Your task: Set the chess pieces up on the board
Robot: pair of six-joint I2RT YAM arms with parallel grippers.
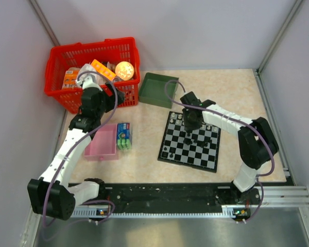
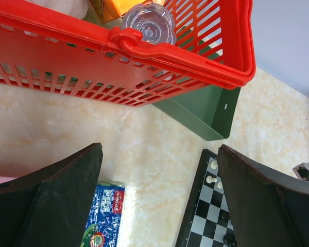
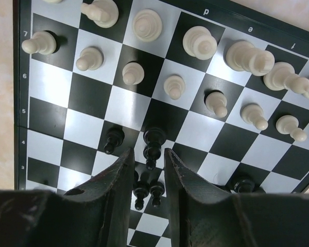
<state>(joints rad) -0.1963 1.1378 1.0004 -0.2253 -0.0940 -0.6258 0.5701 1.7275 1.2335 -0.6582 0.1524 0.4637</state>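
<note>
The small flat chessboard of black and pale grey checks with a thin black rim (image 1: 203, 157) lies on the beige marbled table (image 1: 139, 159), right of centre and turned slightly askew. The right gripper (image 3: 148, 154) hangs over the board's middle, pointing down at it. Its two dark fingers (image 3: 116, 190) stand close together with only a narrow slot between them. Tiny black chess pieces (image 3: 153, 141) cluster right at the fingertips: one tall piece stands just ahead of the slot, another is just to its left, and two smaller ones show within the slot lower down. Whether the fingers pinch any of them I cannot tell. The white chess pieces (image 3: 201, 41) stand in two loose rows along the board's far edge, well apart from the fingertips.

The left gripper (image 2: 159, 149) is spread wide with nothing between its fingers. It hovers over bare table beside the red plastic slatted basket (image 1: 92, 54), well apart from the board, whose corner shows at its lower right. A dark green square tray (image 1: 157, 95) sits just beside the basket. A pink square tray (image 1: 100, 149) and a small blue and green box (image 1: 124, 135) lie near the left arm.
</note>
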